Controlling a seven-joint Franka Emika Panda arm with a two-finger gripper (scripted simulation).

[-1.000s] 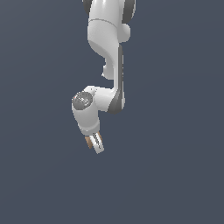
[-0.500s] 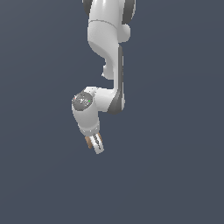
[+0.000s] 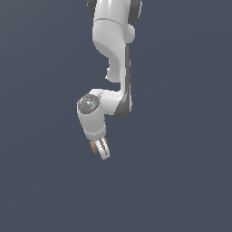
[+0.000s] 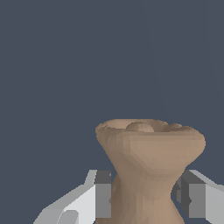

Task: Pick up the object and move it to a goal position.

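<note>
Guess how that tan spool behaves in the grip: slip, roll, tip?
The spool looks rigid, holding its shape between the end effector fingers. They close at its narrow waist, so the flared ends probably stop it sliding out lengthwise. Round in section, it could roll if laid on its side.

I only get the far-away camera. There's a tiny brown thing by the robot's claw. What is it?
Observer: In the wrist view it is a tan spool with a narrow waist and a wide, flared end.
Operator: Is the claw really holding it?
Observer: Yes. The gripper has a finger pressed on each side of the narrow waist.
Operator: Is the end of it flat?
Observer: No. The flared end looks lumpy, with a small round bump in its middle.
</note>
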